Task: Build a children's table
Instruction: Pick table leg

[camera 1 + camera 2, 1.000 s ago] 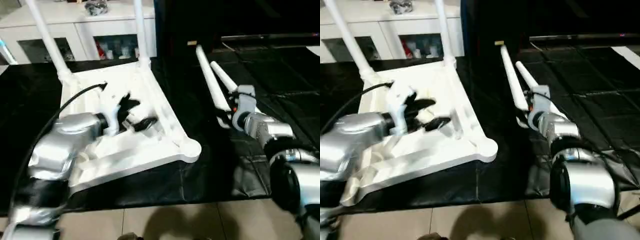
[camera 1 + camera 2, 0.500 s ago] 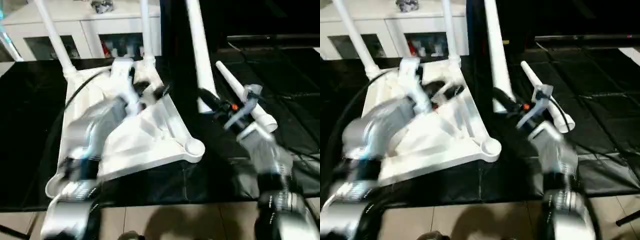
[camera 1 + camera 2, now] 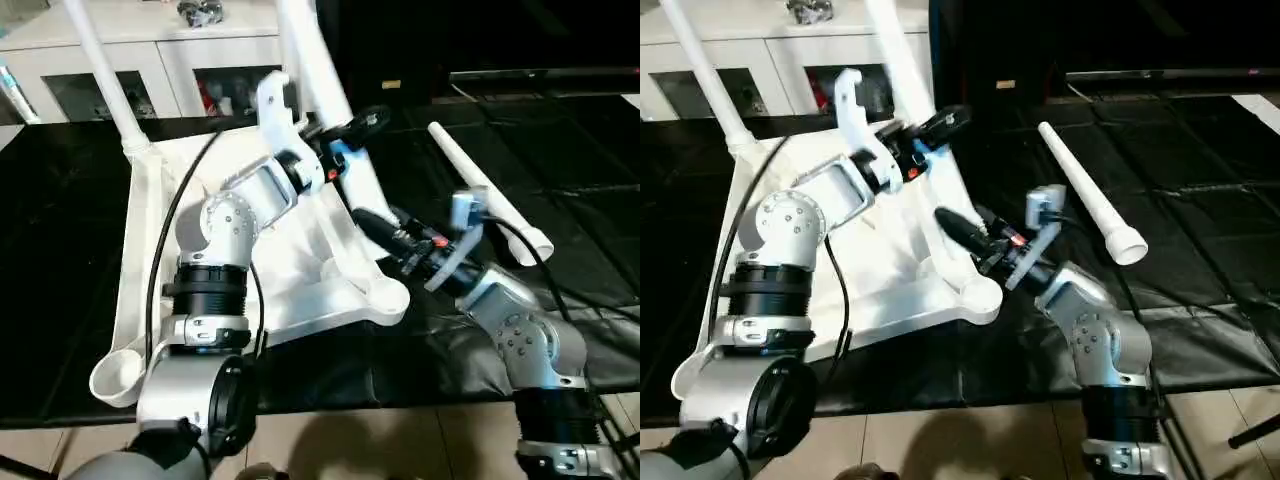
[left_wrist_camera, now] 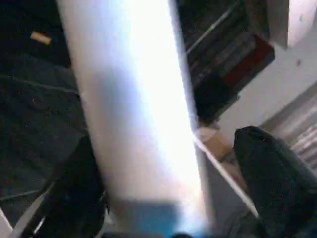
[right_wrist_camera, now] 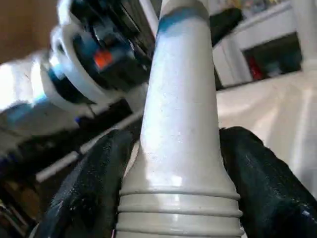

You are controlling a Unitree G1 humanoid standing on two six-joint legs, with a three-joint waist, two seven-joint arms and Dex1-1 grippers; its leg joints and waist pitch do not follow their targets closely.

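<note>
Right gripper [image 3: 385, 228] clamps the threaded base of a long tapered white plastic leg [image 3: 325, 90], prob. to steer it into the upturned ribbed white tabletop's [image 3: 160, 240] near corner socket [image 3: 385, 296]. Left gripper [image 3: 355, 125], fingers apart, straddles the shaft higher up w/o clamping, likely steadying it.

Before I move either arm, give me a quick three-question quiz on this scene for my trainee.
1. True or false: the loose leg on the black mat touches the table top.
2. The right gripper grips the lifted leg at: A, its ringed wide end; B, its narrow tip; C, its middle.
3. Fill in: the near right corner socket is ___.
Key: 1 false; 2 A; 3 empty.
</note>
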